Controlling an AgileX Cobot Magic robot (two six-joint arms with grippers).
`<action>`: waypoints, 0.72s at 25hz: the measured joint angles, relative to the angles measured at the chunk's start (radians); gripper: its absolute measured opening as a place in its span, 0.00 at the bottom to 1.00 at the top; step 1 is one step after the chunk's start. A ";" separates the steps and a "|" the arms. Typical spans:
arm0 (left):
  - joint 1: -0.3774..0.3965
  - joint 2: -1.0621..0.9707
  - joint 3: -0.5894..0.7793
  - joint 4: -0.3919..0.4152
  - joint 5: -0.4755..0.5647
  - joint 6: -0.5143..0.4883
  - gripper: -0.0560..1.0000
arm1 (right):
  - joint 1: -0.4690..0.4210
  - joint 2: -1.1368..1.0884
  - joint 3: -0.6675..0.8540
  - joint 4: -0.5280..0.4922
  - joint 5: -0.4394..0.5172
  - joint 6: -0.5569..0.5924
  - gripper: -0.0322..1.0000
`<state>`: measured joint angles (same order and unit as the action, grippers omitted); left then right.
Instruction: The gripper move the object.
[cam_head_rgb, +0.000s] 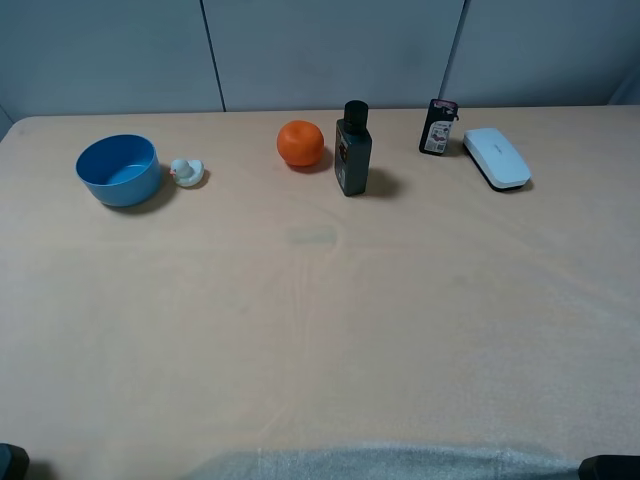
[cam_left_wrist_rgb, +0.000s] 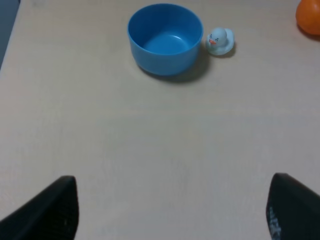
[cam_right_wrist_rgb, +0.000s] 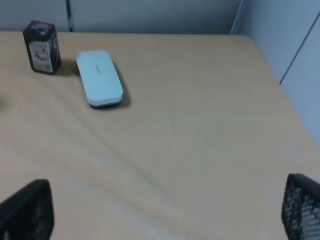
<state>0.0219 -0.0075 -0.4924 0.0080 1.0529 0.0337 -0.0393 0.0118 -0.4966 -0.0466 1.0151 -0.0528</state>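
While both pincers (cam_left_wrist_rgb: 170, 210) (cam_right_wrist_rgb: 165, 210) gape empty, beige table (cam_head_rgb: 320, 330) meets grey wall panels (cam_head_rgb: 330, 50).

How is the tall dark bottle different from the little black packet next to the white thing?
The bottle stands taller than the packet. The bottle has a round black cap; the packet carries a red and white label. The bottle sits beside the orange ball, the packet beside the white case. Both are dark, upright, and on the table.
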 joint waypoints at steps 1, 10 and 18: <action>0.000 0.000 0.000 0.000 0.000 0.000 0.83 | 0.000 -0.012 0.000 0.000 0.001 -0.001 0.70; 0.000 0.000 0.000 0.000 0.000 0.000 0.83 | 0.000 -0.017 0.001 0.000 0.008 -0.008 0.70; 0.000 0.000 0.000 0.000 0.000 0.000 0.83 | 0.000 -0.017 0.002 0.000 0.009 -0.008 0.70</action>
<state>0.0219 -0.0075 -0.4924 0.0080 1.0529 0.0337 -0.0393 -0.0052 -0.4945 -0.0463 1.0239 -0.0607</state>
